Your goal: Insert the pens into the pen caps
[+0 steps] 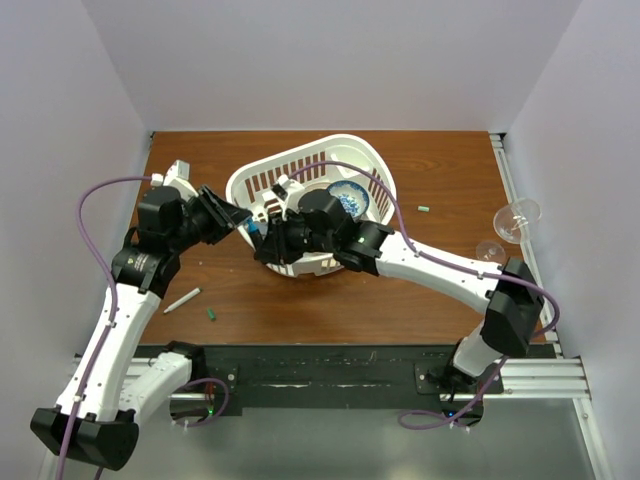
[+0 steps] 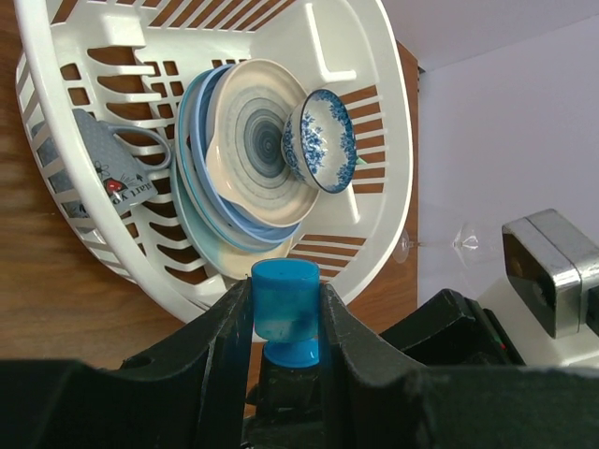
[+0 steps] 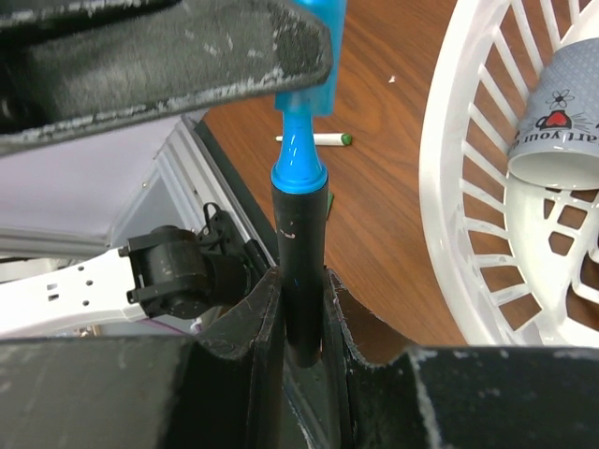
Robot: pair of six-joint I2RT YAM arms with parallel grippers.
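My left gripper [image 1: 243, 217] is shut on a translucent blue pen cap [image 2: 285, 299], held above the table beside the basket. My right gripper [image 1: 268, 240] is shut on the black marker [image 3: 301, 262], whose bright blue end [image 3: 299, 164] points into the cap's opening [image 3: 314, 56]. The blue collar still shows outside the cap [image 2: 292, 354]. The two grippers meet nose to nose. A thin white pen [image 1: 182, 300] and a small dark green cap [image 1: 212, 313] lie on the table at the front left. The white pen also shows in the right wrist view [image 3: 314, 138].
A white basket [image 1: 370, 160] holding plates, a blue-patterned bowl [image 2: 323, 140] and a grey mug [image 2: 108, 173] stands upright behind the grippers. A pale green piece [image 1: 424, 209] lies at the right. One glass stands by the right edge.
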